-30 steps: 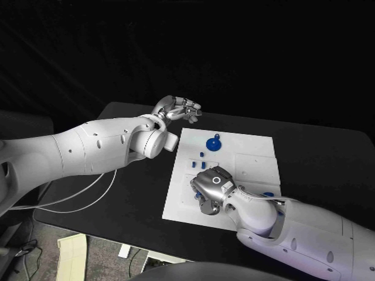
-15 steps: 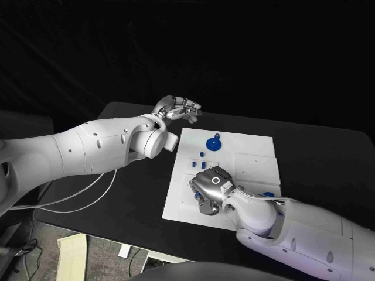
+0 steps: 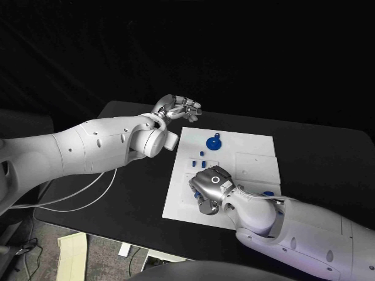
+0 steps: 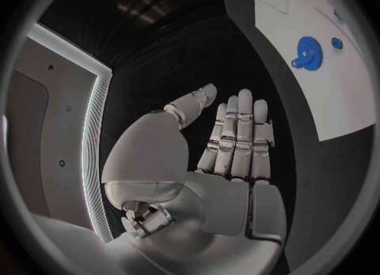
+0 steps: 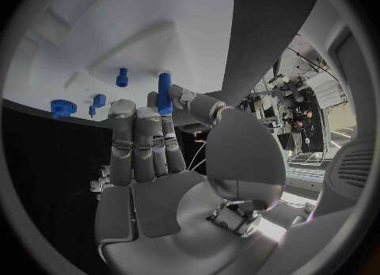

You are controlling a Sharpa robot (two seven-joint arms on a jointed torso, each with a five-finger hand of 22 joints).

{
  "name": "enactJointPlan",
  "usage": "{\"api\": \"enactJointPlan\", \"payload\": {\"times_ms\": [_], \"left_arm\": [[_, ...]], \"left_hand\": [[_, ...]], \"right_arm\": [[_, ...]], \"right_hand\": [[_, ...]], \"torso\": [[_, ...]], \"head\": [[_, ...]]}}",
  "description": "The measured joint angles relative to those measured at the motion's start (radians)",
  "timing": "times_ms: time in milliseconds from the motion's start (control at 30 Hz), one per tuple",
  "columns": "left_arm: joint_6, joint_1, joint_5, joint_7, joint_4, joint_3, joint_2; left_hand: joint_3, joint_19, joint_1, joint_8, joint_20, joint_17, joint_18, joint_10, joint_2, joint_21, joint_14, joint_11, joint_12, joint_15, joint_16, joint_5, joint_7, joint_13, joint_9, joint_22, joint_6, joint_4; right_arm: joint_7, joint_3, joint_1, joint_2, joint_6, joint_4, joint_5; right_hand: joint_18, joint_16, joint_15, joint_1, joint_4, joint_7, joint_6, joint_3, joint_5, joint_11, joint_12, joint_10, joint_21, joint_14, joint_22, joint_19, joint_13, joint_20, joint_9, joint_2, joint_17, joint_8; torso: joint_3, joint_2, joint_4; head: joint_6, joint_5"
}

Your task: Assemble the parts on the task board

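One task board (image 3: 246, 170), two hands.

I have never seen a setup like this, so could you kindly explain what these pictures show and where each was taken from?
A two-armed robot works at a black table. The head view looks down from its head; the other two come from cameras at its wrists. On the table lies a white task board with small blue parts, among them a blue gear. The right hand is over the board and pinches a blue peg between thumb and finger. The left hand, beyond the board's far corner, holds nothing, its fingers straight in its wrist view.
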State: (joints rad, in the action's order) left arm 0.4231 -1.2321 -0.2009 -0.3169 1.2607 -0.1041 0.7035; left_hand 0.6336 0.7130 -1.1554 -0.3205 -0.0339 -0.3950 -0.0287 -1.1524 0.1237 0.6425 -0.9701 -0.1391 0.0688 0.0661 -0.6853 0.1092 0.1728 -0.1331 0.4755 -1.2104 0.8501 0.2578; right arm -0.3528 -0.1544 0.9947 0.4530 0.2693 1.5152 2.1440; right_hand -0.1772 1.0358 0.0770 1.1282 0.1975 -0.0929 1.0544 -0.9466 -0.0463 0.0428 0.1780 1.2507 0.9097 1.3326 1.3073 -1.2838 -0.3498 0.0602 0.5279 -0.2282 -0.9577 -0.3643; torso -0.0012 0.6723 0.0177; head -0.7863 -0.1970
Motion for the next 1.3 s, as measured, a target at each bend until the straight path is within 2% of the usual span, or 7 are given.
{"api": "enactJointPlan", "payload": {"times_ms": [1300], "left_arm": [[0.000,0.000,-0.002,0.001,0.001,0.000,0.000]], "left_hand": [[0.000,0.000,0.000,0.000,0.000,-0.004,0.001,0.000,0.000,-0.004,-0.004,0.000,0.000,0.004,0.000,0.000,0.000,0.001,-0.001,-0.002,0.000,0.000]], "right_arm": [[-0.005,-0.002,0.001,-0.023,-0.049,-0.019,-0.002]], "right_hand": [[0.000,0.004,0.002,0.002,0.001,-0.002,0.002,0.002,0.000,0.000,0.003,0.000,0.000,0.002,0.001,0.000,-0.014,0.004,0.006,0.002,0.002,0.002]], "torso": [[-0.0003,0.000,0.0006]], "head": [[-0.005,0.000]]}}
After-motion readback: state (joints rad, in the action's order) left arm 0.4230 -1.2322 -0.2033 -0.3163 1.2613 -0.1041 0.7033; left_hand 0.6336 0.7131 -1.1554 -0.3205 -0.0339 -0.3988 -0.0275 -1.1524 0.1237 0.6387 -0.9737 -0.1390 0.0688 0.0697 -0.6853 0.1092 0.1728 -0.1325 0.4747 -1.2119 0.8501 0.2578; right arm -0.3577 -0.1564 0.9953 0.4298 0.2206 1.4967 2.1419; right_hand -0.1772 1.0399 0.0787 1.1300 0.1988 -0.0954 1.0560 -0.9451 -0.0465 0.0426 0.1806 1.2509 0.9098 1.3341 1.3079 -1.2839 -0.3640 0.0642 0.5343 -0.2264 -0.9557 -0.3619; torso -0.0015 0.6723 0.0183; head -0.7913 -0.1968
